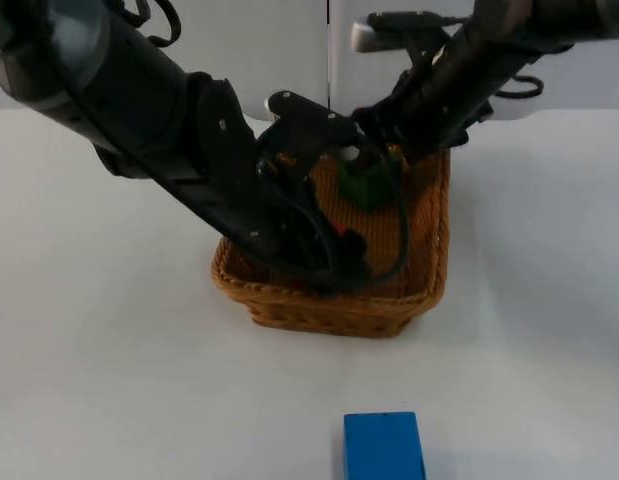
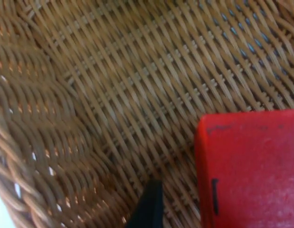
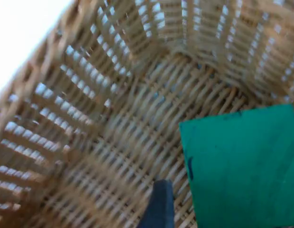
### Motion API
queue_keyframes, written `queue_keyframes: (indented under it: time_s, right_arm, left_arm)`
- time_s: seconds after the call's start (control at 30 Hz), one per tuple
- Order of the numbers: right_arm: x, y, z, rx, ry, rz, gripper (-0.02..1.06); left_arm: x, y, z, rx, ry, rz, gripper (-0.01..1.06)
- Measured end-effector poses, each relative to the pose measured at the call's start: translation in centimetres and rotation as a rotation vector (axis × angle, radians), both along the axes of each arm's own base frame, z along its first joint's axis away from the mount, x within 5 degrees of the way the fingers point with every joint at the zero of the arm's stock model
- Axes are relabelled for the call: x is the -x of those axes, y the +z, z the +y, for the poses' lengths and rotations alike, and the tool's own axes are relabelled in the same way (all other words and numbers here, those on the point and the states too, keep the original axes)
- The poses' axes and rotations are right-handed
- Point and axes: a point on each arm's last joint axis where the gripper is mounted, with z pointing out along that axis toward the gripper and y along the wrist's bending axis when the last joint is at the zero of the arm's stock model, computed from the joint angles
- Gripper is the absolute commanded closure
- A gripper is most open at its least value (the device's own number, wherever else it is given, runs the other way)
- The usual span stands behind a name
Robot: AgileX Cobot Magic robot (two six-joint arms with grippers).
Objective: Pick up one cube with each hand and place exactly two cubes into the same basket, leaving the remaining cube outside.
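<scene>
- Top view: both arms slant down into the wicker basket [image 1: 339, 300] at the worktop's [image 1: 109, 350] middle. The left pincer [image 1: 344, 262] is low by the basket's near wall; the right pincer [image 1: 374, 160] is at its far end, above the green cube [image 1: 364, 185]. The blue cube [image 1: 384, 447] lies at the worktop's near edge.
- Left wrist view: the red cube [image 2: 249, 166] is on the basket weave, beside a fingertip [image 2: 149, 209]; I cannot tell its grip.
- Right wrist view: the green cube is over the basket floor; again I cannot tell the grip.
</scene>
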Motion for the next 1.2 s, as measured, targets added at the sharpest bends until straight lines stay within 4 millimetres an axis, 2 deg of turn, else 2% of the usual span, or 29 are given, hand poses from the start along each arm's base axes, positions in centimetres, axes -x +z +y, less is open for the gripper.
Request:
queue_keyframes:
  time_s: [0.03,0.17,0.2,0.3,0.37,0.4,0.53,0.57,0.67,0.87,1.0,1.03,1.13,1.2]
  right_arm:
    - [0.0,0.0,0.0,0.000,0.000,0.000,0.34]
    - [0.4,4.9,-0.2,-0.035,0.005,-0.080,0.34]
    - [0.4,4.9,-0.2,-0.035,0.005,-0.080,0.34]
    - [1.2,9.0,-0.5,-0.063,0.010,-0.137,0.34]
    - [1.9,11.7,-0.9,-0.068,0.018,-0.176,0.34]
    - [1.9,11.7,-0.9,-0.068,0.018,-0.176,0.34]
    - [3.5,15.9,-1.6,-0.067,0.034,-0.227,0.34]
    - [3.5,15.9,-1.6,-0.067,0.034,-0.227,0.34]
    - [4.8,18.4,-2.2,-0.067,0.047,-0.240,0.34]
    - [6.0,20.3,-2.7,-0.064,0.060,-0.236,0.34]
    - [7.1,21.6,-3.1,-0.059,0.070,-0.222,0.34]
    - [7.1,21.6,-3.1,-0.059,0.070,-0.222,0.34]
    - [8.0,22.1,-3.6,-0.059,0.068,-0.218,0.34]
    - [8.9,21.4,-4.0,-0.056,0.059,-0.210,0.34]
  left_arm:
    - [0.0,0.0,0.0,0.000,0.000,0.000,0.23]
    - [0.0,2.9,0.0,0.038,0.000,-0.060,0.23]
    - [0.0,2.9,0.0,0.038,0.000,-0.060,0.23]
    - [0.2,5.6,0.0,0.068,-0.005,-0.099,0.23]
    - [0.5,8.1,0.2,0.091,-0.016,-0.149,0.23]
    - [0.5,8.1,0.2,0.091,-0.016,-0.149,0.23]
    - [1.4,12.5,0.7,0.140,-0.025,-0.232,0.23]
    - [1.4,12.5,0.7,0.140,-0.025,-0.232,0.23]
    - [2.4,15.6,1.3,0.164,-0.041,-0.293,0.23]
    - [3.2,17.5,2.5,0.158,-0.045,-0.287,0.23]
    - [3.2,18.1,4.6,0.160,0.015,-0.247,0.23]
    - [3.2,18.1,4.6,0.160,0.015,-0.247,0.23]
    - [3.3,18.3,6.6,0.167,0.084,-0.221,0.23]
    - [3.9,18.5,7.8,0.169,0.111,-0.216,0.23]
